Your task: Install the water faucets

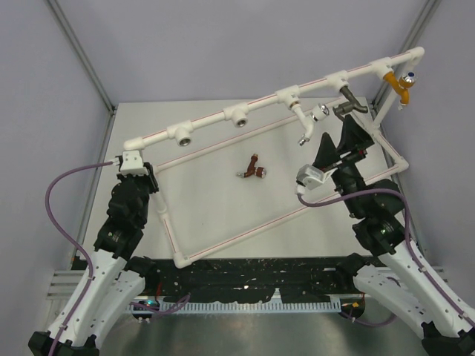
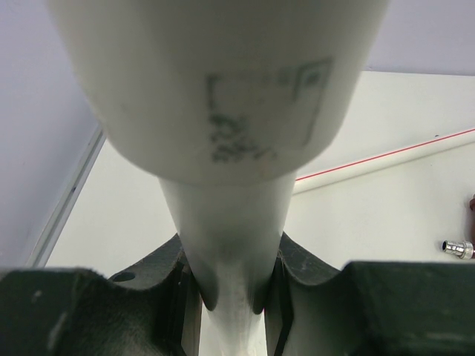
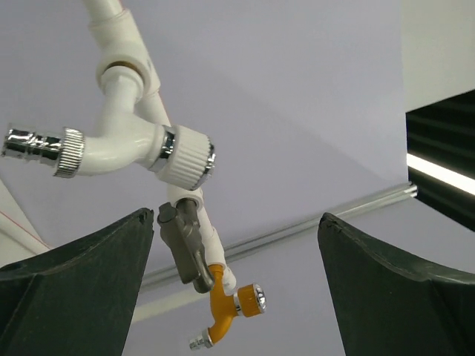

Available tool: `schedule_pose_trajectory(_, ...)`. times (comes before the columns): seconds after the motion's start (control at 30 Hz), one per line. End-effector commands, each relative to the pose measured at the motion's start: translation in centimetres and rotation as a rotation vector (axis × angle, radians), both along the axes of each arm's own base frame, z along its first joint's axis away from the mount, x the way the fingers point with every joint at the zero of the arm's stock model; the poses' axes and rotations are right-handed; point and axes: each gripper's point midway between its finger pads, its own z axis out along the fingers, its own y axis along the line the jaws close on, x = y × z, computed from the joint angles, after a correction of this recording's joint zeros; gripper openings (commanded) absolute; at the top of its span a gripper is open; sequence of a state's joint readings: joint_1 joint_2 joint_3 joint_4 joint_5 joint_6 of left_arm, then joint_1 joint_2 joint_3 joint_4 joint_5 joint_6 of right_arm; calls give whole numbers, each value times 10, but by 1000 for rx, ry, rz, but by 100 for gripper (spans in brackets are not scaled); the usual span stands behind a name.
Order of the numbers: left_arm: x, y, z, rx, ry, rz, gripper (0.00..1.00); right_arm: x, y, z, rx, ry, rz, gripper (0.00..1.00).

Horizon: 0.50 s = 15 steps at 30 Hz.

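Observation:
A reddish-brown faucet (image 1: 254, 170) lies loose on the table inside the white pipe frame (image 1: 223, 241). A white faucet (image 1: 304, 123) with a silver spout hangs from the raised top pipe, and it also shows in the right wrist view (image 3: 119, 144). My left gripper (image 1: 138, 169) is shut on the frame's upright pipe (image 2: 230, 237) near its left corner elbow. My right gripper (image 1: 343, 141) is open and empty, just below the top pipe, pointing up at the fitted faucets. In the right wrist view its fingers (image 3: 74, 289) stand wide apart.
A grey faucet (image 1: 349, 104) and an orange faucet (image 1: 403, 86) also hang on the top pipe, and both show in the right wrist view, grey (image 3: 184, 245) and orange (image 3: 226, 308). Two bare tee sockets (image 1: 183, 136) (image 1: 239, 116) sit at the pipe's left part.

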<state>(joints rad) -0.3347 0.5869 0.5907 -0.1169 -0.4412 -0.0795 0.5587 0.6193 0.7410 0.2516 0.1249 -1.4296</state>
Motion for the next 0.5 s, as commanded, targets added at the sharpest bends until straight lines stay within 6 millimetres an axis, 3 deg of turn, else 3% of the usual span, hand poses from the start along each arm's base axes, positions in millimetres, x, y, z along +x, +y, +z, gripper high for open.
schedule_pose_trajectory(0.0,-1,0,-6,86,56,-26,0,14,7,-3,-285,-20,-85,95)
schedule_pose_trajectory(0.2,-1,-1,-6,88,56,-28,0,23,14,13,-323,-83,-115,95)
schedule_pose_trajectory(0.47,-1,0,-6,88,52,-27,0,50,31,-1,-395,-58,-117,97)
